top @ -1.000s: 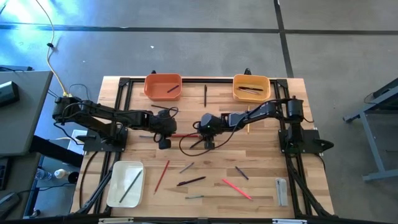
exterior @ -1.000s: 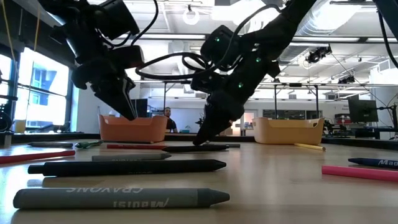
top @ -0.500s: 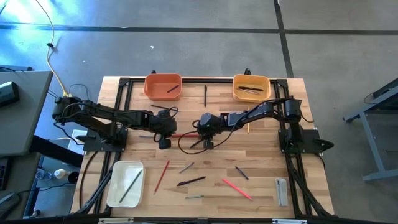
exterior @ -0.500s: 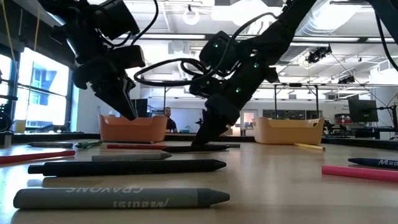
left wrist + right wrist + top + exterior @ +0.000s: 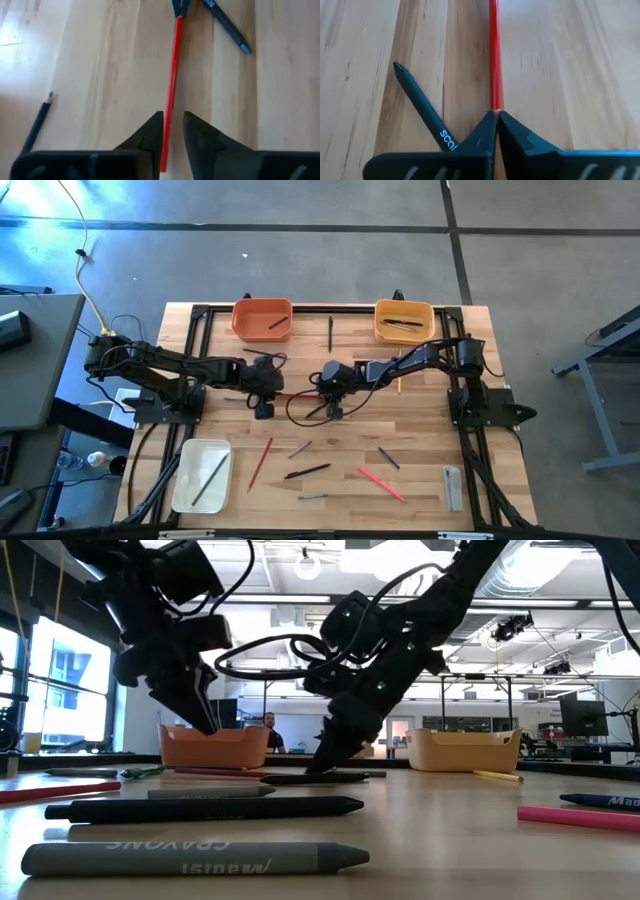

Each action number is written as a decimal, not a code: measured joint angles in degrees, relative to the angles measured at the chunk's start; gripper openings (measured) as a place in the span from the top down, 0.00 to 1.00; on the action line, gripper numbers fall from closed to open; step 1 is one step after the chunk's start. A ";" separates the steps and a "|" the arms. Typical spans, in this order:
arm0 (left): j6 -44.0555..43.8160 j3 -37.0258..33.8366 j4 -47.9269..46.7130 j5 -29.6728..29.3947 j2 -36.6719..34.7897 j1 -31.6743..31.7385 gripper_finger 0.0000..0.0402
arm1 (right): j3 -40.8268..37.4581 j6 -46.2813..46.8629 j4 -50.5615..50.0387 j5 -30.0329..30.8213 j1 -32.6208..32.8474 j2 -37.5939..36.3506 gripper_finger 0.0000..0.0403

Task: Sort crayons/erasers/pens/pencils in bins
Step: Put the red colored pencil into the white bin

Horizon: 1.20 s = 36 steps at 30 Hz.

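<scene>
A red pencil (image 5: 297, 396) lies on the wooden table between my two grippers. My right gripper (image 5: 496, 114) is shut on one end of it. My left gripper (image 5: 172, 117) stands open, one finger on either side of the pencil's other end (image 5: 164, 150). A black pen (image 5: 422, 107) lies slanting beside my right gripper's fingers. The orange bin (image 5: 262, 319) and the yellow-orange bin (image 5: 404, 321) stand at the far edge, each with dark sticks inside. The white bin (image 5: 200, 476) stands near left and holds one stick. My right gripper pinches the red pencil's end (image 5: 494, 102) between its two fingertips, which slant down from above in line with the pencil. The pencil lies along the table toward my left gripper. My left gripper: whether a finger (image 5: 150, 132) touches the pencil, I cannot tell.
Several loose sticks lie on the near half: a red pencil (image 5: 260, 462), a black crayon (image 5: 307, 471), a pink one (image 5: 380, 483) and grey ones (image 5: 300, 449). A dark pen (image 5: 330, 332) lies between the far bins. A clear block (image 5: 452, 487) sits near right.
My right gripper has gone a little toward the table's left, along the red pencil, and in the low view its fingertips have drawn together at the pencil's end. The pencil has stayed on the table.
</scene>
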 joint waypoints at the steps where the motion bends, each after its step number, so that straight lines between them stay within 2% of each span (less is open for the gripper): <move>1: 0.66 0.00 -0.24 -0.57 0.00 0.00 0.81 | -0.02 0.14 0.28 0.02 0.00 0.03 0.99; 10: 5.72 0.09 -0.23 -3.01 3.78 -0.02 0.68 | -0.07 0.14 1.67 0.07 0.00 0.20 1.00; 16: 6.28 0.04 1.96 -3.18 9.19 -0.02 0.65 | -0.09 0.29 2.51 0.09 -0.01 0.22 1.00; 22: 8.44 0.07 3.70 -6.10 11.73 -0.04 0.66 | -0.09 0.73 3.04 0.07 0.02 0.21 1.00; 28: 8.57 0.07 3.65 -6.00 11.82 -0.04 0.72 | -0.09 0.73 3.41 -0.14 0.04 0.19 1.00; 36: 9.43 0.07 2.89 -5.15 11.87 -0.04 0.92 | -0.09 0.80 3.62 -0.22 0.22 -0.15 1.00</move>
